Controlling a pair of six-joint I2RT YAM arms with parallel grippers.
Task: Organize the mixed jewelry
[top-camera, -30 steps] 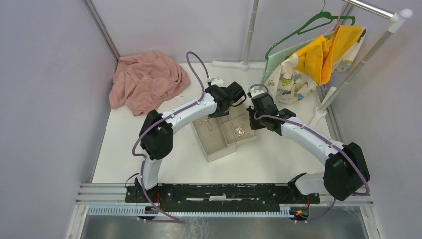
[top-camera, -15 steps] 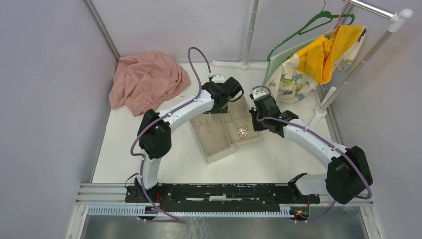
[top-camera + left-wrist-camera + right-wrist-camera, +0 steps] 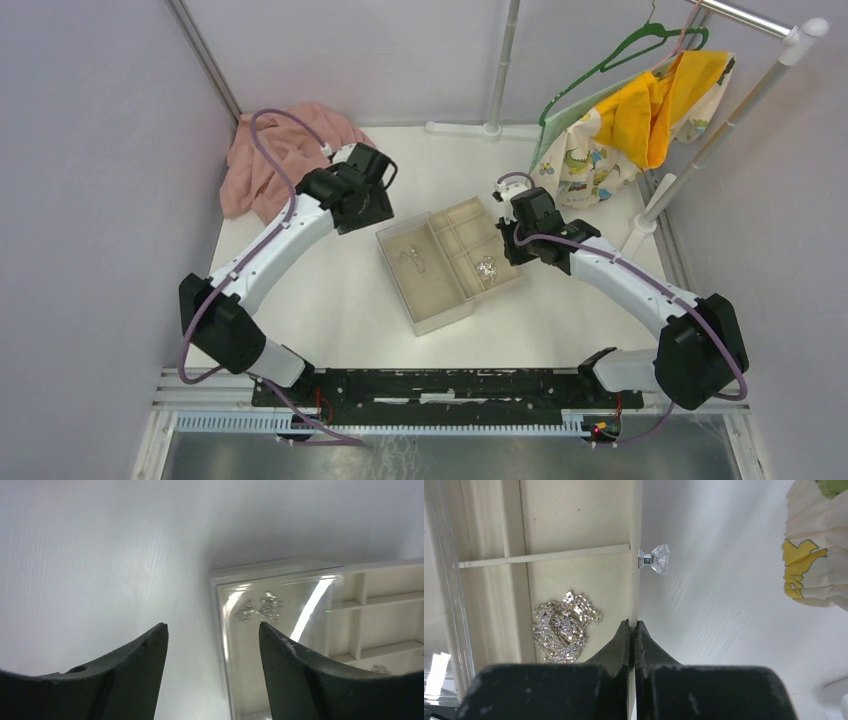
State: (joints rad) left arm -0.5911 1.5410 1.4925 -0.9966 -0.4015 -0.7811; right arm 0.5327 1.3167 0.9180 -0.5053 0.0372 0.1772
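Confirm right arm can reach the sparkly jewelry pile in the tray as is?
Probably yes: the jewelry pile lies uncovered just beside the right gripper, at the tray wall; its jaws are shut.

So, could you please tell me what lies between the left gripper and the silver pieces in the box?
Only bare white table, the box's rim and its clear top lie between the left gripper and the silver pieces; the left wrist view shows this.
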